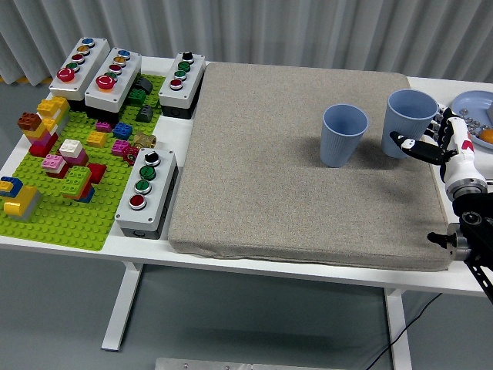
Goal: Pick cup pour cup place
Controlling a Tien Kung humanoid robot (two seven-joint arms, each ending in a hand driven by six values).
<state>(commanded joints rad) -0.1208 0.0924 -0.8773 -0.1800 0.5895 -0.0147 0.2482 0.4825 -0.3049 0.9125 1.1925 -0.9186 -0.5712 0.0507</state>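
Two blue cups are upright, one on the grey mat [293,193] and one just above it. The smaller cup [344,135] sits right of the mat's middle. The larger cup [409,119] is at the mat's far right edge, and its base is still a little above the mat. My right hand [422,141] comes in from the right edge and is shut on this larger cup. Its thumb [404,142] crosses the cup's lower front, and the other fingers [441,128] wrap the cup's right side. Part of the inside of each cup is visible. The left arm is out of view.
A green brick baseplate [62,220] with several coloured bricks fills the left side. Button boxes [146,193] [182,83] [94,73] stand around it. At the far right edge, a blue plate [471,104] holds an orange item, close behind my hand.
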